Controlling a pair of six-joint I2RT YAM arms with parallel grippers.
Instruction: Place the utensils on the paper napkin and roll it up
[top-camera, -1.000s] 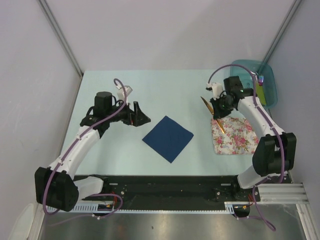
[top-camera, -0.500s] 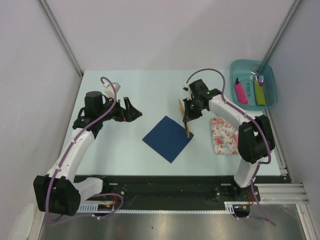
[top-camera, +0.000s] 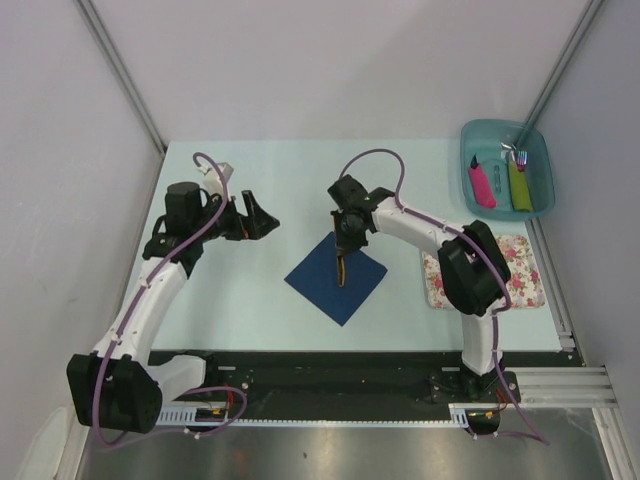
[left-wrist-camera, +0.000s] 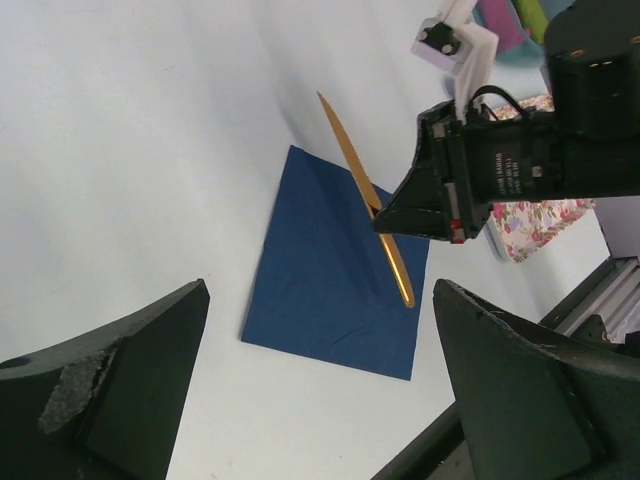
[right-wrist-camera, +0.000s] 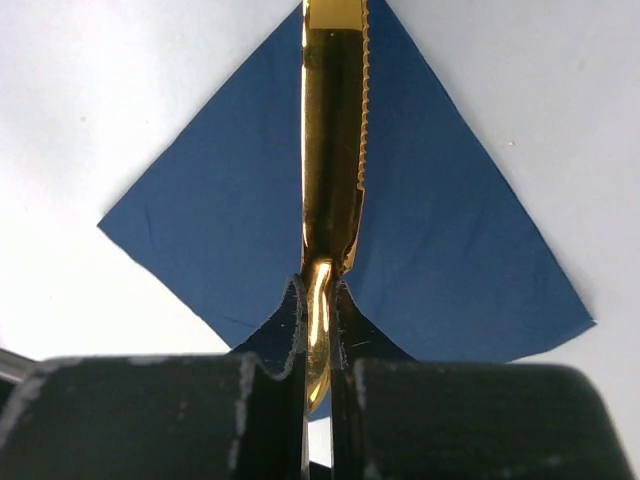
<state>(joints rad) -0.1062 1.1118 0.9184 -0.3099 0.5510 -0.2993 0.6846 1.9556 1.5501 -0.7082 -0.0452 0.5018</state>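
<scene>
The knife (right-wrist-camera: 333, 150) hangs along the diagonal of the blue napkin (top-camera: 318, 282), clamped in my right tool (right-wrist-camera: 318, 300) and not yet set down. My left tool (top-camera: 262, 216) waits nearby, spread apart. No spoon visible; rolling not begun.

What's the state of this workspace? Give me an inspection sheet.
Surface: pale table, nothing spilled.
Job's things: navy napkin flat, unrolled; gold knife over it, in right hand.
Clutter: floral mat; teal bin holding pink-handled piece and green-handled piece.
Hands: right hand shut on knife; left hand open, empty.
Cables: purple left cable, right cable; neither looks snagged.
Surroundings: grey walls.
</scene>
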